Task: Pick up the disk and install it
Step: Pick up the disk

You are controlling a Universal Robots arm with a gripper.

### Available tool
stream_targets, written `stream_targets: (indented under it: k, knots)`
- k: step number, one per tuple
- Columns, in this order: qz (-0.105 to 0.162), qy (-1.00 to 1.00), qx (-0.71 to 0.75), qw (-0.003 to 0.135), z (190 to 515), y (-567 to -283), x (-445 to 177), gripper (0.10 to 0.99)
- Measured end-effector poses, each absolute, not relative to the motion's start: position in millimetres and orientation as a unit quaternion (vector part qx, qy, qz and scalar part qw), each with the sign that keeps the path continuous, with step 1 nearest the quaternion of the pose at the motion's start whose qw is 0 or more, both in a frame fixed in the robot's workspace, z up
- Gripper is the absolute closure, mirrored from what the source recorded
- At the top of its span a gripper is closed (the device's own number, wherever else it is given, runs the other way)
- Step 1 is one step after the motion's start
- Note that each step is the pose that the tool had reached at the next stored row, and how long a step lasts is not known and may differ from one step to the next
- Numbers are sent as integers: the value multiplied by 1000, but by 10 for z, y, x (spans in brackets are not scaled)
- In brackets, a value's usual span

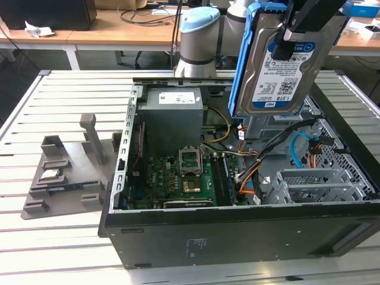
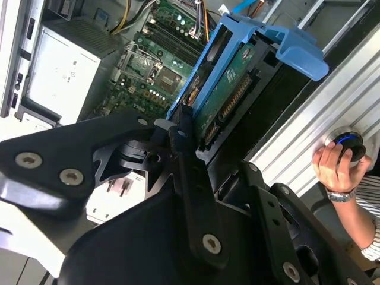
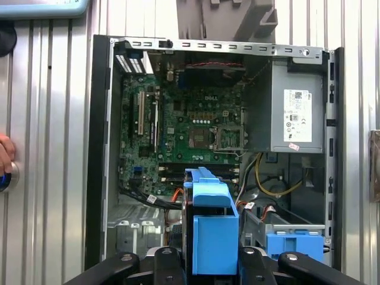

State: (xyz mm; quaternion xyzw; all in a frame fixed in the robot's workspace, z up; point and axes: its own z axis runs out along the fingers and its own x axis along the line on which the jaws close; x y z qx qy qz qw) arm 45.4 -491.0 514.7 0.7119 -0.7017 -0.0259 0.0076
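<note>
Hand [image 1: 290,37] clamped on silver disk [image 1: 279,80] w/ white-blue label, blue frame, above open PC case [image 1: 237,234].

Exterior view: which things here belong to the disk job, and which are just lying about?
Job in hand: disk, gripped by the end effector above the open case.

Just lying about: grey fixture on the table; power supply inside the case.
</note>
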Motion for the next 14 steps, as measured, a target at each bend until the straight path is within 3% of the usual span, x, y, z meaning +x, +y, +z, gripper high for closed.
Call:
stream_targets:
  k: [14]
  knots:
    - [-26, -702, 712, 8, 5075, -5359, 453, 722]
